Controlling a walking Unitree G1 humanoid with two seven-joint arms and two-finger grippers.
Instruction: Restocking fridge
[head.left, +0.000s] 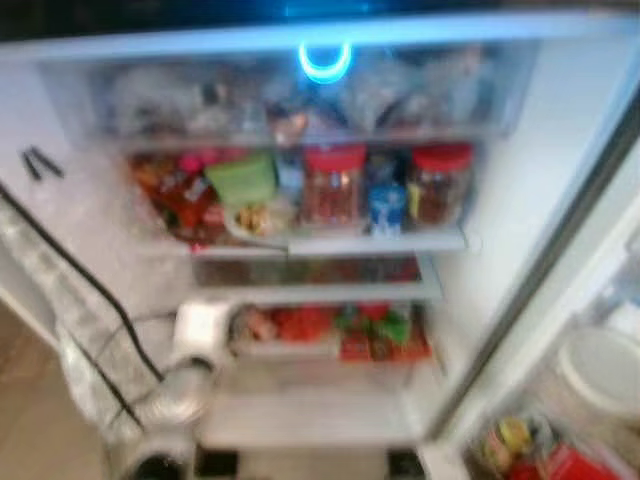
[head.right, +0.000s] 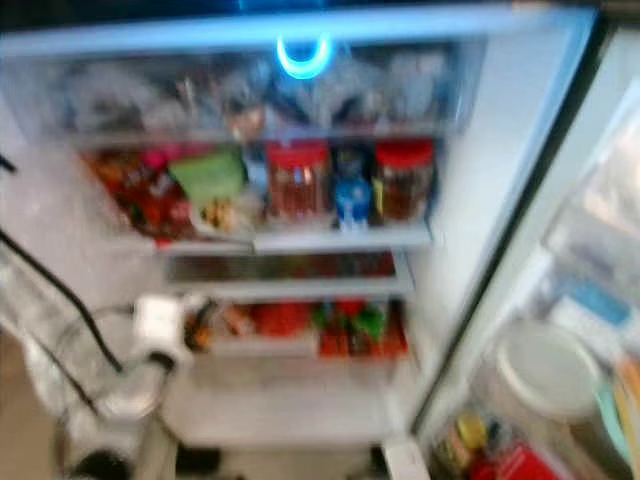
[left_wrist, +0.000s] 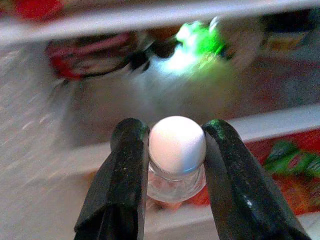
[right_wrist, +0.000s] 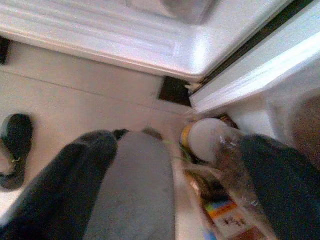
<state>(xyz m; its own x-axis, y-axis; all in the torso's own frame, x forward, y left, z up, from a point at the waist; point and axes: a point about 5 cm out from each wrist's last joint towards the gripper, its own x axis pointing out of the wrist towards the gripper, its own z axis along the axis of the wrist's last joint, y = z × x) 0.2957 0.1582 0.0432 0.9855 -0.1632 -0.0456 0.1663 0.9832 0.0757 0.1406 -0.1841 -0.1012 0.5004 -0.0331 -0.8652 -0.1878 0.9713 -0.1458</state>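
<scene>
We face an open fridge with white inner walls, lit from within. A blue ring of light is reflected in the clear front at the top of its cavity, above the glass shelves. Right of the cavity stands the open fridge door. Below the fridge we see pale floor, with a dark shoe lying on it.
</scene>
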